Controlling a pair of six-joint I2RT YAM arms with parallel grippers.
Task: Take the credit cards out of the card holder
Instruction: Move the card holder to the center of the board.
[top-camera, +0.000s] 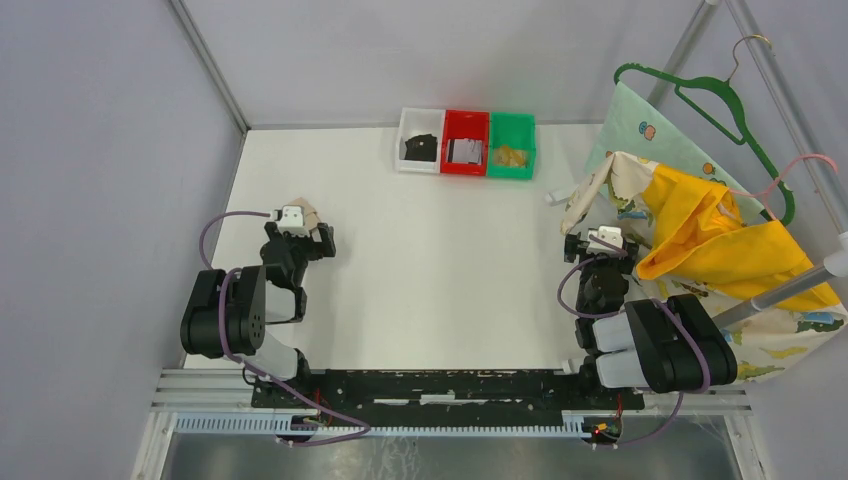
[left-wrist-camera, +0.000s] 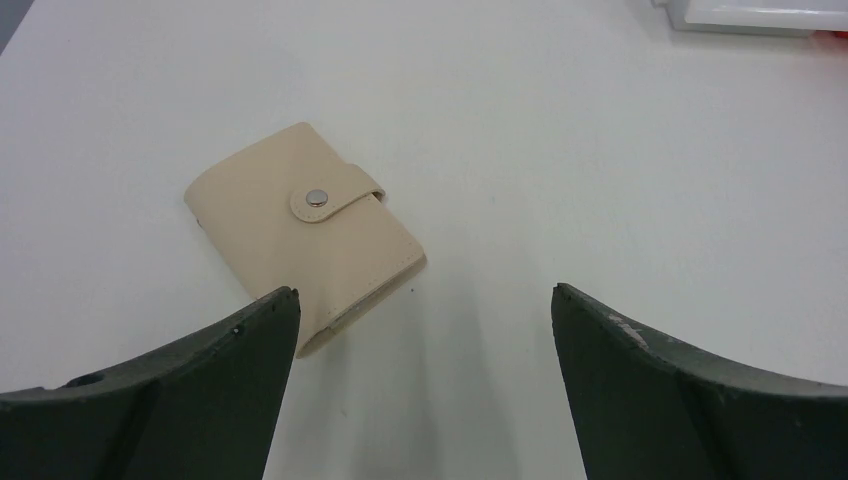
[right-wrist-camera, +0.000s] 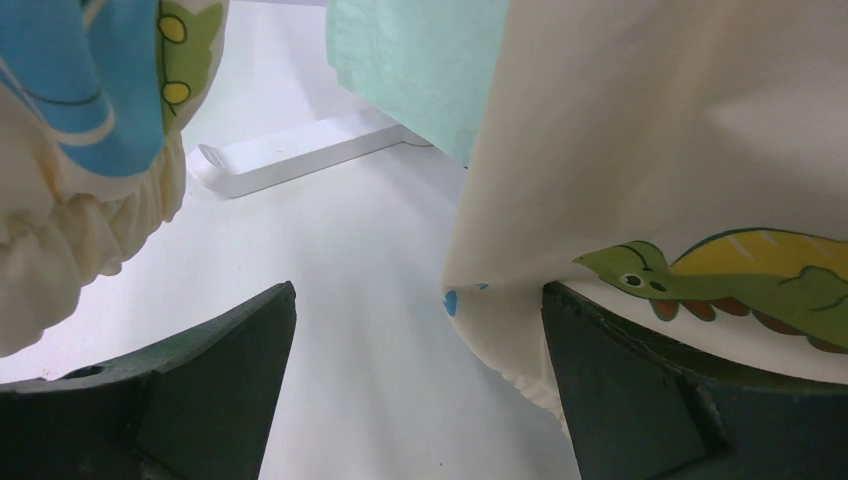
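Tan holder (left-wrist-camera: 305, 235), snapped shut, lies diagonally just ahead-left of the spread left jaws; right jaws, also spread, far off.

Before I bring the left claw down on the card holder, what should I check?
1. Left claw open: ok.
2. Holder flat on the table, in left wrist view: ok.
3. Holder centred in the claw: not ok, it lies off by one finger.
4. Snap strap undone: not ok, fastened.
5. Right claw free of the hanging cloth: not ok, cloth drapes at its edge.
6. Cards inside: cannot tell, holder shut.
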